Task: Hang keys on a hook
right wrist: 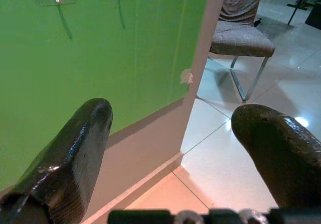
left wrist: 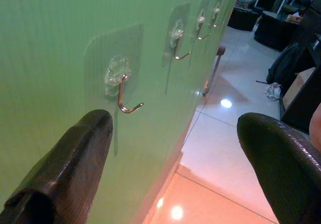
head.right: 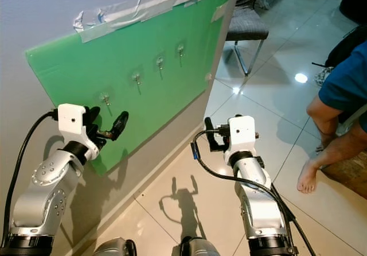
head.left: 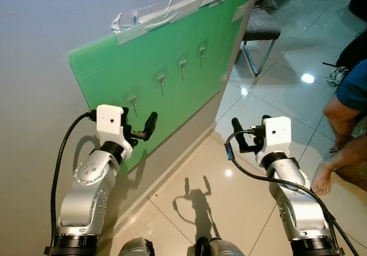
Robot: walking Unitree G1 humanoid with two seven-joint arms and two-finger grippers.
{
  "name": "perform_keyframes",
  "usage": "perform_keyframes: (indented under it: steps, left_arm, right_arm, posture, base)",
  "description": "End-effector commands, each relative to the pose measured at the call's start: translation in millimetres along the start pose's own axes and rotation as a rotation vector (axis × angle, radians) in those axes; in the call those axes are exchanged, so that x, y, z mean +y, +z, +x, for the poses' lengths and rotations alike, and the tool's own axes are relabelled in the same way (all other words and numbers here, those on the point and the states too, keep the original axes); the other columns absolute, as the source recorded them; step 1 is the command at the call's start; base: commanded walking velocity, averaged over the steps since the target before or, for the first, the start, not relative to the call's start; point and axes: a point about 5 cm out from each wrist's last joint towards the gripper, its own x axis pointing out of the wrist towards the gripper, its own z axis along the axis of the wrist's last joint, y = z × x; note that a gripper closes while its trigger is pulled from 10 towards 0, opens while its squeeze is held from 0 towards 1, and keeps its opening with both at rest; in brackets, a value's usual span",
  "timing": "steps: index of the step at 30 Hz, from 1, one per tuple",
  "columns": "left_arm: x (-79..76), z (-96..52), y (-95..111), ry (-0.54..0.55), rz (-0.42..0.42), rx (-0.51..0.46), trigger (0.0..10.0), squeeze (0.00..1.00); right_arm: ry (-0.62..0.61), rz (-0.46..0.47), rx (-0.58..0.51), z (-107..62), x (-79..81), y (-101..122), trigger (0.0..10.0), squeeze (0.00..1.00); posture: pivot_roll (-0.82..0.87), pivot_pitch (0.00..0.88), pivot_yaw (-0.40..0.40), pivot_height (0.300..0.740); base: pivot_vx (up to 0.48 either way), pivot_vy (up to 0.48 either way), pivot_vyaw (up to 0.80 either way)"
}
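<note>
So there's a green board (head.left: 172, 55) taped to the grey wall (head.left: 40, 32) with strips of tape (head.left: 166, 9) along its top edge; 4 small metal hooks (head.left: 161, 80) on clear sticky pads run across it in a rising row. The left end effector (head.left: 139, 127) is raised right by the lowest hook (left wrist: 124, 91), just beside the board; its 2 black fingers (left wrist: 75, 158) are spread apart with nothing between them, and in the left wrist view that hook sits just past the fingertips, bare. Can't make out any keys anywhere in these pictures, so I can't tell where they are; all 4 hooks look bare too.

The right end effector (head.left: 248, 136) is held up over the tiled floor (head.left: 229, 198), well apart from the board; it's released as well, fingers (right wrist: 70, 158) wide and nothing gripped. Its wrist view looks past the board's edge to a grey padded chair (right wrist: 241, 33) with metal legs standing further along the wall.

Off on the robot's right a person sits near the floor; you can see a blue sleeve (head.left: 352, 84) and a bare foot (head.left: 321, 178) resting on the tiles.
</note>
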Motion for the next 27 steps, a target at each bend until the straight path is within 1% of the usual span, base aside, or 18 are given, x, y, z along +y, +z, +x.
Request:
perform_keyframes:
  steps: [1, 2, 27]
  left_arm:
    - [-2.2, 2.3, 1.4, -0.012, 0.012, -0.009, 10.0, 0.00]
    - [-2.2, 2.3, 1.4, -0.012, 0.012, -0.009, 10.0, 0.00]
    - [-6.3, 2.7, 1.8, -0.039, 0.028, -0.018, 10.0, 0.00]
  right_arm:
    - [-0.017, 0.002, 0.005, -2.4, -5.3, -2.6, 10.0, 0.00]
    - [-0.017, 0.002, 0.005, -2.4, -5.3, -2.6, 10.0, 0.00]
    - [-0.022, 0.006, 0.019, -2.6, -6.5, -4.5, 10.0, 0.00]
  posture:
    - [-0.08, 0.097, -0.054, 0.740]
    - [-0.08, 0.097, -0.054, 0.740]
    - [-0.08, 0.101, -0.053, 0.740]
  base:
    - [0.000, 0.000, 0.00]
    - [0.000, 0.000, 0.00]
    - [0.000, -0.480, 0.00]
